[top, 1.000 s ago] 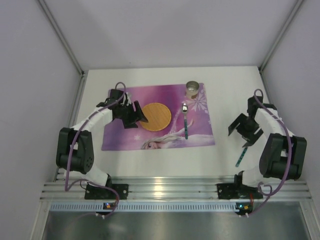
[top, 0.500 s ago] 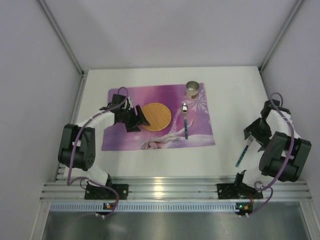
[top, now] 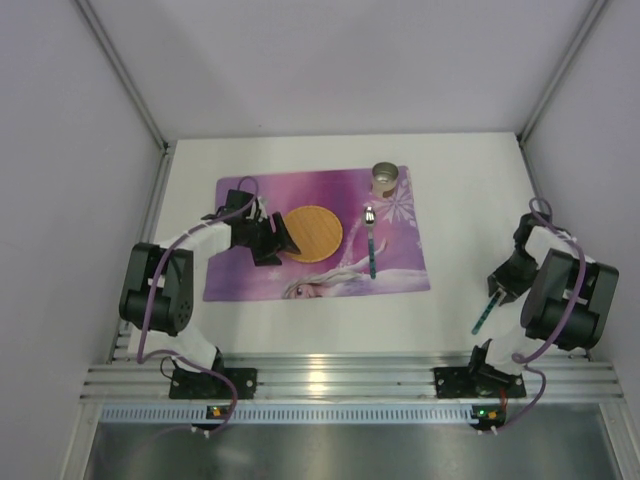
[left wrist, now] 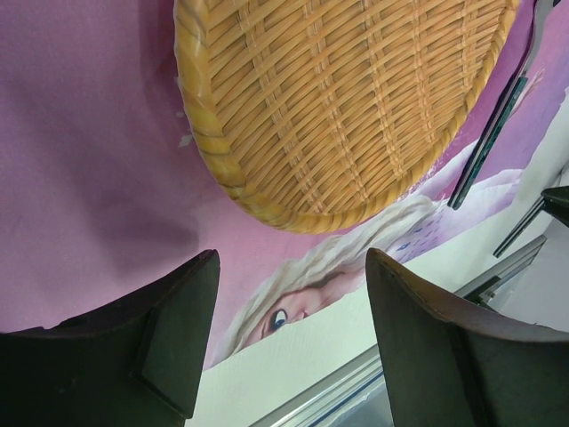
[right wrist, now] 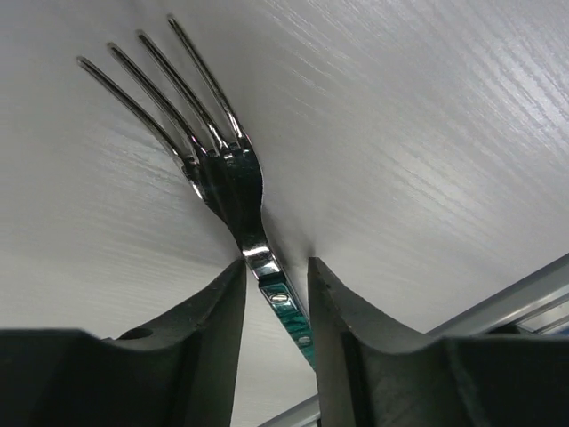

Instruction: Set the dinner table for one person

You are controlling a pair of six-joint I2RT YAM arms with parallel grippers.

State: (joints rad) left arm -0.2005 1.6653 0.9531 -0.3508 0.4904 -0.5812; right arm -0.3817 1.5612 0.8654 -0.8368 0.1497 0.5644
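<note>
The left arm (top: 155,290) and the right arm (top: 565,295) had big black joints and white parts. A thin purple cable (top: 139,340) looped along each arm. The fingers (left wrist: 173,347) were dark and chunky.

**Purple mat, white table, teal handles**

The placemat (top: 250,275) is purple-pink, printed with pale snowflakes and a blonde, blue-eyed cartoon figure along its near edge. At its centre, the woven disc (top: 312,233) is honey-tan with criss-cross wicker strands. At its far right corner, the cup (top: 385,179) is dull metallic. Right of the mat, on the matte white, faintly grained dinner table (top: 460,180), the fork (right wrist: 222,169) has silver tines and a teal handle. The left gripper (left wrist: 292,258) and right gripper (right wrist: 276,267) are black.
</note>
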